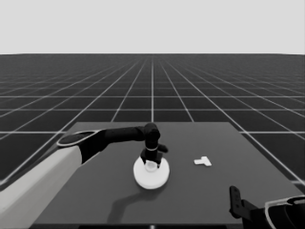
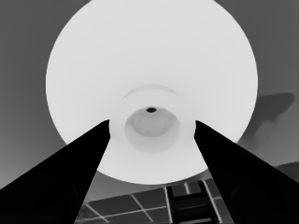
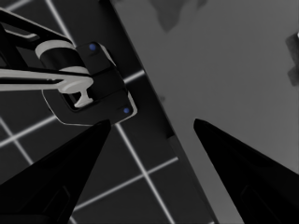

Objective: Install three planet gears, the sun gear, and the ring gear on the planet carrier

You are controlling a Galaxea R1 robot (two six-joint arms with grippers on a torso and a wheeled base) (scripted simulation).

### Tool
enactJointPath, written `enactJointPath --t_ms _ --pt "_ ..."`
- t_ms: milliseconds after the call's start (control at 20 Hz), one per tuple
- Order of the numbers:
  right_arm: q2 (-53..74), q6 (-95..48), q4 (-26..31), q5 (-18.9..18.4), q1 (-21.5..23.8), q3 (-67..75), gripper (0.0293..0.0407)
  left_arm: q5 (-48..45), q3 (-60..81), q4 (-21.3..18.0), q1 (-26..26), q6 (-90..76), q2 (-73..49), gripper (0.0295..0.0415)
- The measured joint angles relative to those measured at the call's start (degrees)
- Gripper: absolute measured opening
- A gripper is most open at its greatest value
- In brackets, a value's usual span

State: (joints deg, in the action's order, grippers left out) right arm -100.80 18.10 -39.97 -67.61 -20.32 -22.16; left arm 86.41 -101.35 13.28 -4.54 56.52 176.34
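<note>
Larger round part (image 1: 151, 174), flat on desk (image 1: 200, 191): raised hub directly between left gripper (image 1: 151, 165) fingers, not clasped; right gripper (image 3: 152, 122) parked, fingers spread wide.

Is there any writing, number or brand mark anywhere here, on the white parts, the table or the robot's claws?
None: no text, number or logo can be read in any view.
The larger round part under the left claw is plain white.
The thin white piece is unmarked.
The table carries no label.
The right claw, parked at the table's corner, is plain black.
The dark machinery shows only small blue lights, no writing.
</note>
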Motion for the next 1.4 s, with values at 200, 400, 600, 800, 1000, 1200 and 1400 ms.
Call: enactJointPath --t_ms 200,400,600,800,1000,1200,1400 --pt "0.00 0.00 0.00 0.00 0.00 0.00 0.0385 0.00 0.00 0.00 0.00 -2.00 0.00 0.0348" --pt "0.00 0.00 0.00 0.00 0.00 0.00 0.0385 0.00 0.00 0.00 0.00 -4.00 0.00 0.0348" --pt "0.00 0.00 0.00 0.00 0.00 0.00 0.0385 0.00 0.00 0.00 0.00 -6.00 0.00 0.0348" --pt "0.00 0.00 0.00 0.00 0.00 0.00 0.0385 0.00 0.00 -0.01 -0.01 -8.00 0.00 0.0348" --pt "0.00 0.00 0.00 0.00 0.00 0.00 0.0385 0.00 0.00 -0.01 -0.01 -10.00 0.00 0.0348" --pt "0.00 0.00 0.00 0.00 0.00 0.00 0.0385 0.00 0.01 -0.01 0.04 -11.08 0.01 0.0384" --pt "0.00 0.00 0.00 0.00 0.00 0.00 0.0385 0.00 0.01 -0.01 0.05 -11.21 0.01 0.0385"
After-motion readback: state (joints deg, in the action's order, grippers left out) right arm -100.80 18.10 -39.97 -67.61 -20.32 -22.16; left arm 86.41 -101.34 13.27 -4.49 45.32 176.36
